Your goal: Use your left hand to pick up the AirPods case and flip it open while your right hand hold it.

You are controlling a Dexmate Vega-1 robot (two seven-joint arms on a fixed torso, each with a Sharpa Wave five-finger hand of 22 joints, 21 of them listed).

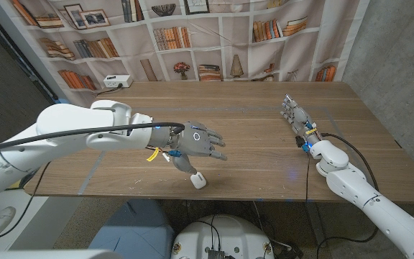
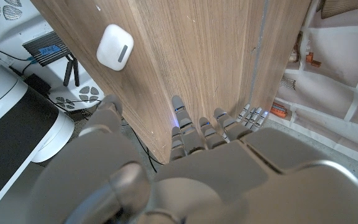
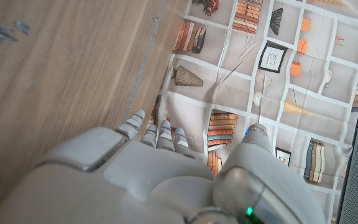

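The AirPods case (image 1: 198,180) is lying on its side right at the table's (image 1: 250,137) near edge, a bit left of the middle, with its long axis running at a slant toward that edge. The left hand (image 1: 196,143) hovers just above and behind it, fingers spread and holding nothing. The right hand (image 1: 295,115) sits over by the right edge, fingers stretched out toward the far side, also holding nothing.

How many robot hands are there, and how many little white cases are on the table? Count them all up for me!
Robot hands: 2, the left hand and the right hand
White AirPods case: 1, lying on the wooden table
Total: 3
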